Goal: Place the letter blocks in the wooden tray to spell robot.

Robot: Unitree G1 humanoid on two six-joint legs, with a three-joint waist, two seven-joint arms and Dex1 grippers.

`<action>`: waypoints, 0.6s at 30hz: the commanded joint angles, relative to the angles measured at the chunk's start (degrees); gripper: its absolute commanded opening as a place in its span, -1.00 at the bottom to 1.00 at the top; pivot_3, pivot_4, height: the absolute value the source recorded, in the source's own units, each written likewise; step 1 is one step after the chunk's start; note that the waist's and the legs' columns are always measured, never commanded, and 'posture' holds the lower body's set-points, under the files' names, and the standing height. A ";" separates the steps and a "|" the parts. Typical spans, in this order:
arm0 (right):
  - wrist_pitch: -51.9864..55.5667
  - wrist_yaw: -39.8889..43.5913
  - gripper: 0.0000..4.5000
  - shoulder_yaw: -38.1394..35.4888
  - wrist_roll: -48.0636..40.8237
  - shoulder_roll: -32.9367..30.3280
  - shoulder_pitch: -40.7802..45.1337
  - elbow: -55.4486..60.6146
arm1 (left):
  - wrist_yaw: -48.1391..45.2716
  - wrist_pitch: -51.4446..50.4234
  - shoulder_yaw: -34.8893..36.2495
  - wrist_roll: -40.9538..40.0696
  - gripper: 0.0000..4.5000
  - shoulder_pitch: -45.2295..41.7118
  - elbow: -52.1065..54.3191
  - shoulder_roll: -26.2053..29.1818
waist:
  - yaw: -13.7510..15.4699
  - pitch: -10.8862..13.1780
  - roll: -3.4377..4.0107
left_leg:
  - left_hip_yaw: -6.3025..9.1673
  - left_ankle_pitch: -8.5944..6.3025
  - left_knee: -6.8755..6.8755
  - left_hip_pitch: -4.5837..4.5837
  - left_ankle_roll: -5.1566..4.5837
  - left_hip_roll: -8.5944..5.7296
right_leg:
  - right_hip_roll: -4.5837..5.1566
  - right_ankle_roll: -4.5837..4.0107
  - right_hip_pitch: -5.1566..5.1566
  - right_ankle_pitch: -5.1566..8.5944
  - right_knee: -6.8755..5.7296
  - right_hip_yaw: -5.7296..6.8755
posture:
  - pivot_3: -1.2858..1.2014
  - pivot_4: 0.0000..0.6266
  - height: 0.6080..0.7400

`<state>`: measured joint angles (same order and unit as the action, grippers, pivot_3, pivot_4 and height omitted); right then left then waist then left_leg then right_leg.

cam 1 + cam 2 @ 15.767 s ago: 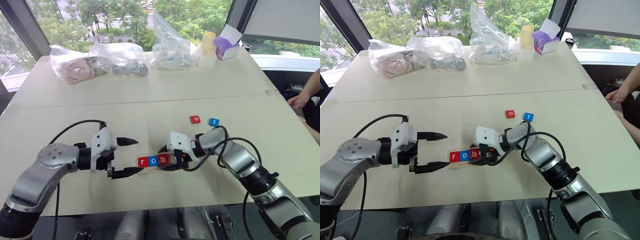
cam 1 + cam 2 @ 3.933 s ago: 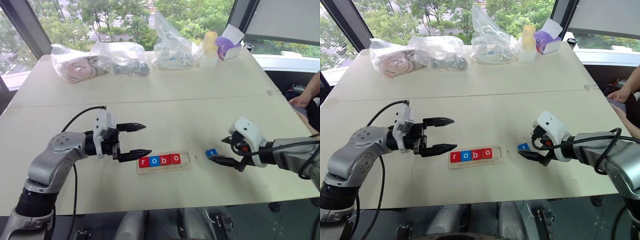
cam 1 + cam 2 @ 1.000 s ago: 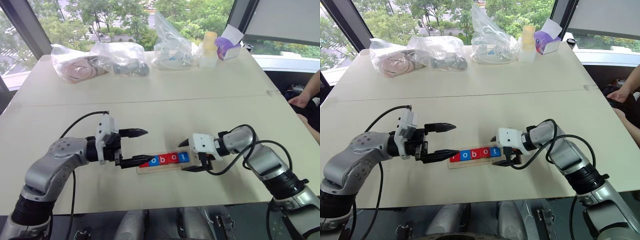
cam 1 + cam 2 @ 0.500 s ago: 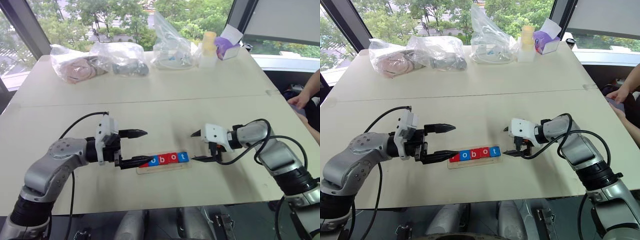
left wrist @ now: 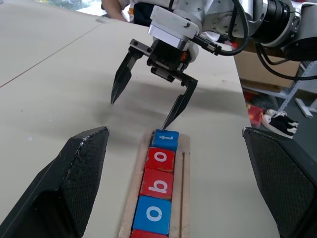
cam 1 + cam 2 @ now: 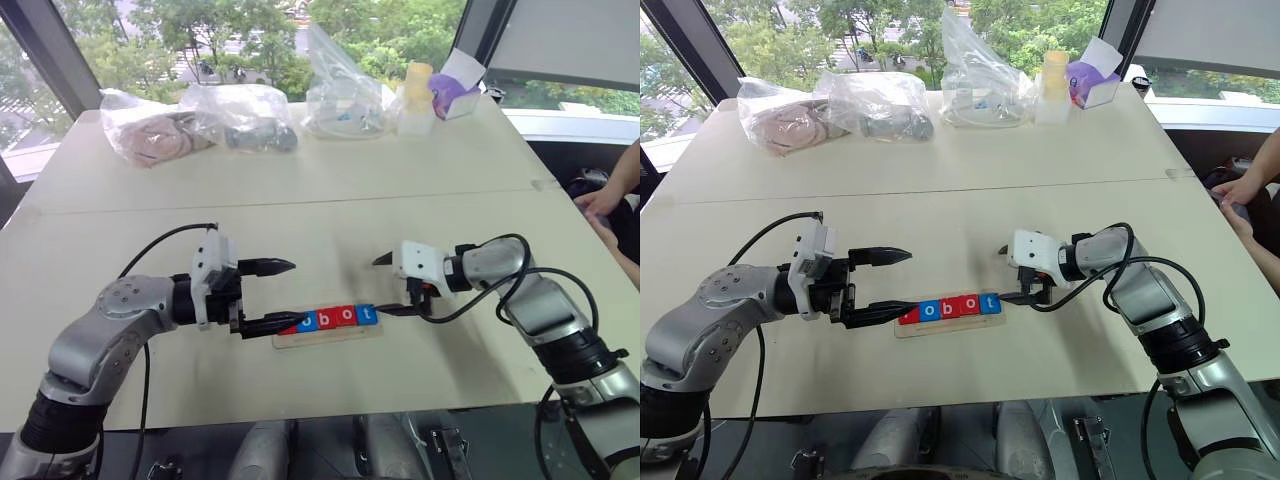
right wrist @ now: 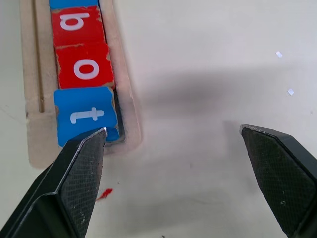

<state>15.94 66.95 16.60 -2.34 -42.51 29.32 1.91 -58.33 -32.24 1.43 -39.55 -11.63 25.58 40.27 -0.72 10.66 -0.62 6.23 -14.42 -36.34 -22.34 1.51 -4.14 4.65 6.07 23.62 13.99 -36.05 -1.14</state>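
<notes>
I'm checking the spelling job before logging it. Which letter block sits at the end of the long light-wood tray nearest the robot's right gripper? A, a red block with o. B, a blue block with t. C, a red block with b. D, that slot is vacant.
B: the blue t block fills the last slot of the wooden tray, just beside one fingertip of the open right gripper.

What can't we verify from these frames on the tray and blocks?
- The r block: in the left eye view the left end effector lower finger covers the near end of the wooden tray; the left wrist view cuts that red block at the picture's edge.
- Whether the t block sits fully flat: the right end effector finger overlaps its corner in the right wrist view.
- Contents of the plastic bags: too small to tell.
</notes>
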 commanded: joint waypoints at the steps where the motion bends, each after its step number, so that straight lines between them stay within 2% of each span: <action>1: -0.90 0.03 0.98 -0.04 0.58 -0.15 0.76 1.56 | 0.32 -0.15 1.17 -1.47 1.00 -0.31 1.92 0.10 | 0.04 0.00 0.00 | 0.00 0.00 0.00 0.00 0.00 0.00 | -0.01 0.00 0.00 0.00 0.00 0.00 | 0.03 -0.52 1.00; 10: 1.46 1.79 0.98 -2.29 -1.43 -3.76 -1.85 4.99 | 0.36 -0.19 1.15 -1.50 1.00 -0.23 1.97 0.12 | 0.09 0.00 0.00 | 0.00 0.00 0.00 0.00 0.00 0.00 | 0.00 0.00 -0.01 0.00 0.01 0.00 | 0.03 -0.52 1.00; 18: 3.86 0.76 0.98 -1.80 -2.12 -2.45 -2.75 7.83 | 0.35 -0.02 0.74 -1.43 1.00 -0.86 1.36 -0.03 | 0.04 0.00 0.00 | 0.00 0.00 0.00 0.00 0.00 0.01 | 0.01 0.00 0.00 0.00 0.00 -0.01 | 0.03 -0.52 1.00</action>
<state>19.67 67.99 15.61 -3.53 -45.23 26.09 7.35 -58.20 -32.32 1.42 -40.08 -11.71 25.71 40.26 -0.67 10.67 -0.62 6.22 -14.42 -36.35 -22.34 1.51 -4.13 4.66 6.07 23.62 14.00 -36.04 -1.15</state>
